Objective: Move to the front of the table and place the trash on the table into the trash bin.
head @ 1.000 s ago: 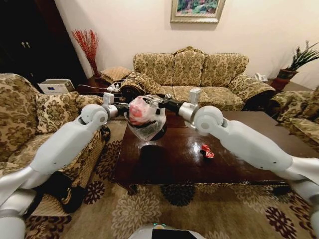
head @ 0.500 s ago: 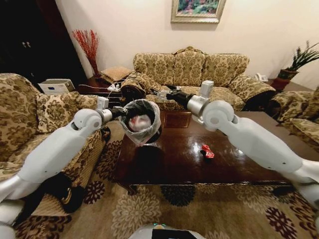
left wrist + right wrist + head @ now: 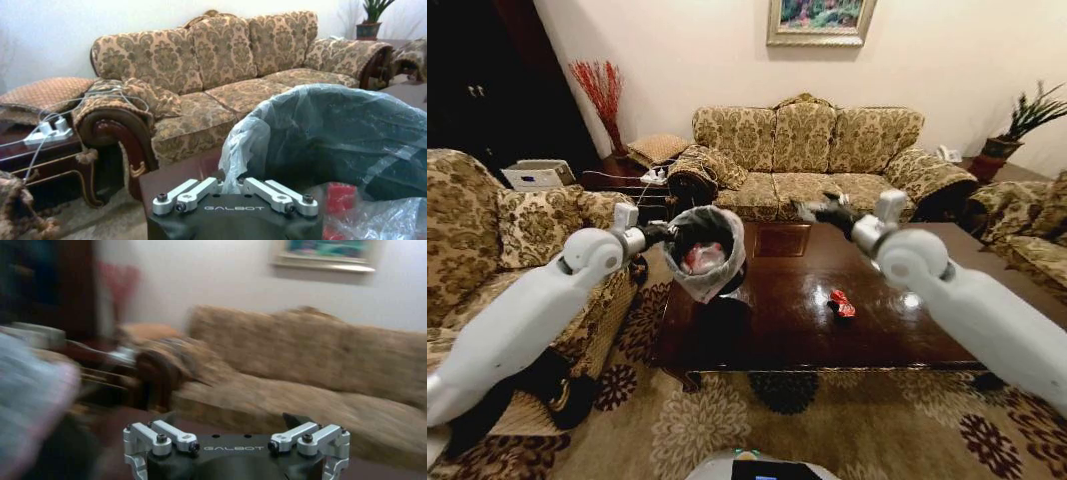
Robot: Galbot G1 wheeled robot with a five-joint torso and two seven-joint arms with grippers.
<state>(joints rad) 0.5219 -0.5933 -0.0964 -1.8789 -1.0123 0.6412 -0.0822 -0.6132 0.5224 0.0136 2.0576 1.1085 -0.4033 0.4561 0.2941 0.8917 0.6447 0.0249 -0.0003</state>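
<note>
Above the bench's left edge, near its far-left corner, the trash bin [image 3: 705, 250] is held off the surface by the left hand [image 3: 665, 235], which is clenched on the bin's rim and its thin plastic liner. The bin is tilted, its mouth turned toward the head camera, and the white-and-red plastic bag [image 3: 699, 258] is seen lying inside it; in the left wrist view the bag [image 3: 360, 215] is seen inside the liner, close to the hand [image 3: 233, 192]. Over the far edge of the bench [image 3: 767, 325], about midway along it, the right hand [image 3: 819, 210] is held in the air with its fingers spread apart and nothing between them. A small red wrapper [image 3: 841, 303] is left lying on the bench, right of centre, well apart from the bin. Beyond the far edge a patterned sofa [image 3: 812, 150] is seen.
</note>
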